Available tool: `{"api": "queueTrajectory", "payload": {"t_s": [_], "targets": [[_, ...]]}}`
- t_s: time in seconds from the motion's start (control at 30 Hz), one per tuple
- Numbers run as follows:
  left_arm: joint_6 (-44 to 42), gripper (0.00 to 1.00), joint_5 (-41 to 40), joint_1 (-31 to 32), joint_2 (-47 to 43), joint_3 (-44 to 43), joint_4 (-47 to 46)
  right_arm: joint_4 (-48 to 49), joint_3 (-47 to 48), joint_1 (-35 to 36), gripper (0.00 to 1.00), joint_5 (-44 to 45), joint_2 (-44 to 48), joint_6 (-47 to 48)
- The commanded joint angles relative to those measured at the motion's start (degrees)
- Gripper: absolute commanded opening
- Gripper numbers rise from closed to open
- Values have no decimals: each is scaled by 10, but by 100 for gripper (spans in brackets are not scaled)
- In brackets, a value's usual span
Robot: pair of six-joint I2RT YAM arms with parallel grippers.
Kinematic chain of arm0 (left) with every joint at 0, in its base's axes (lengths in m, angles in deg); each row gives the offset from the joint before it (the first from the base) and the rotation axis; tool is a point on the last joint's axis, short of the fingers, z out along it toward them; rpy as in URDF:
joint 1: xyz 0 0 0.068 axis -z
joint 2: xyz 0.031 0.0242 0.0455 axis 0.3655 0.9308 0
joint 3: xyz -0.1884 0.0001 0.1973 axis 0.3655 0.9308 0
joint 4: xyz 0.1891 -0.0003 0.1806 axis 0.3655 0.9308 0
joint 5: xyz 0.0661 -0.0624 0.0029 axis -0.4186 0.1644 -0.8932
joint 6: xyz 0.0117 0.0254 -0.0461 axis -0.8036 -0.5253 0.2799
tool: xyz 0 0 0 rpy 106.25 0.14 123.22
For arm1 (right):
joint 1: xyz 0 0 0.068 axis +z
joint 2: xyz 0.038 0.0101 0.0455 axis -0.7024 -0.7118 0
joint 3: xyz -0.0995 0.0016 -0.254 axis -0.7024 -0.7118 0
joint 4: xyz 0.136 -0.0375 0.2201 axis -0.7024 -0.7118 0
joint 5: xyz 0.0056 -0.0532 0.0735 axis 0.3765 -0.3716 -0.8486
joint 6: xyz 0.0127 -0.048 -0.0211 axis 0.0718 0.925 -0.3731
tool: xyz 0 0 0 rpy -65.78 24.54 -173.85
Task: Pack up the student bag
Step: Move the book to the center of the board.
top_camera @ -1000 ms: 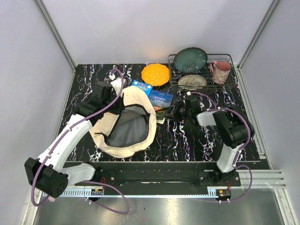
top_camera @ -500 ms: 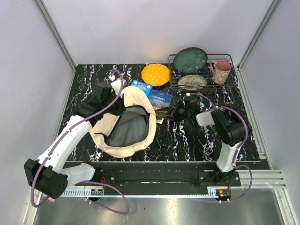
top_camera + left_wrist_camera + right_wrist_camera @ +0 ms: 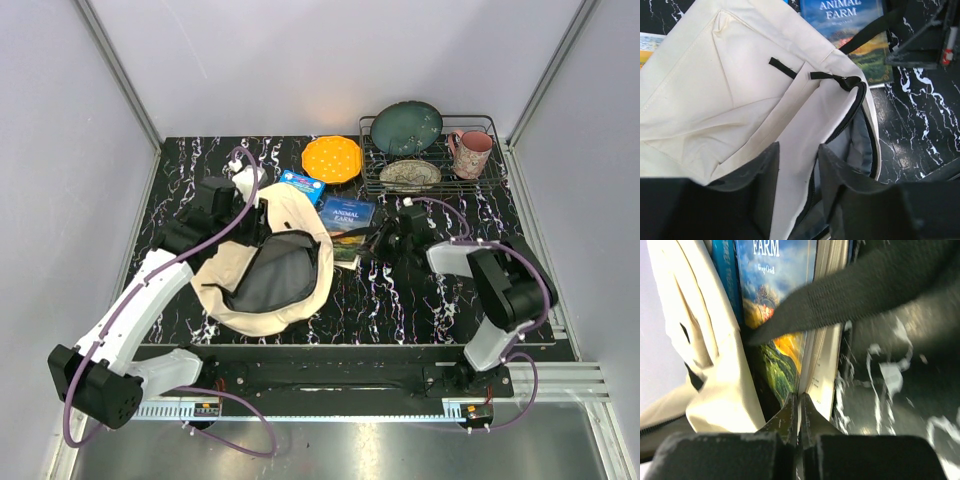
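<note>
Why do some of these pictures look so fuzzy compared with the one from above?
Top view: sharp, evenly lit, soft shadows. Left wrist view: student bag and Animal Farm book crisp, its own fingers dark and blurred up close. Right wrist view: black strap near the lens smeared, book cover soft.

Bag (image 3: 265, 268) lies left of centre on the table (image 3: 420, 300), mouth gaping, grey lining up. Left gripper (image 3: 255, 212) is over its far rim. Animal Farm book (image 3: 347, 218) lies just right of the bag, against its edge. Right gripper (image 3: 380, 240) is low at the book's right side. Blue book (image 3: 302, 186) is at the bag's far edge, with an orange plate (image 3: 331, 159) behind it. Rack (image 3: 488, 124) far right holds a teal plate (image 3: 407, 128), a patterned dish (image 3: 410, 174) and a pink mug (image 3: 470, 153).
</note>
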Motion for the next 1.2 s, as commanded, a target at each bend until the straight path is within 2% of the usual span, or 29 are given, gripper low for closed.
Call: {"api": "queueTrajectory", "payload": {"t_s": [0.0, 0.07, 0.13, 0.17, 0.23, 0.4, 0.5, 0.57, 0.63, 0.73, 0.93, 1.03, 1.07, 1.1, 1.17], "targets": [[14, 55, -23, -1, -16, -1, -36, -93, -59, 1, 0, 46, 92, 73], [18, 71, -30, -1, -20, -3, -41, -128, -81, -1, 0, 61, 121, 81], [24, 83, -31, -1, -26, -6, -50, -153, -111, -4, 0, 84, 166, 86], [25, 86, -31, -1, -29, -7, -55, -175, -118, -6, 0, 93, 182, 87], [30, 99, -22, -1, -29, -13, -59, -225, -126, -8, 0, 128, 231, 94], [58, 99, 42, 1, -17, -37, -88, -367, -133, -25, 0, 215, 373, 82], [76, 99, 52, 39, 18, -52, -117, -445, -124, -39, 0, 268, 436, 71], [81, 99, 31, 103, 46, -67, -133, -483, -121, -45, 0, 282, 464, 69], [93, 99, 32, 153, 99, -92, -152, -505, -123, -50, 0, 292, 477, 66], [133, 99, 42, 183, 164, -110, -191, -521, -127, -52, 0, 287, 490, 54], [178, 99, 87, 197, 301, -172, -228, -529, -128, -52, 0, 288, 506, 47], [190, 99, 126, 197, 358, -199, -243, -528, -125, -51, 16, 287, 499, 49], [199, 99, 147, 199, 380, -204, -260, -528, -122, -52, 44, 289, 495, 45], [209, 99, 160, 199, 398, -206, -268, -527, -121, -52, 58, 292, 495, 35], [214, 99, 168, 203, 409, -206, -276, -528, -116, -52, 63, 296, 494, 26]]}}
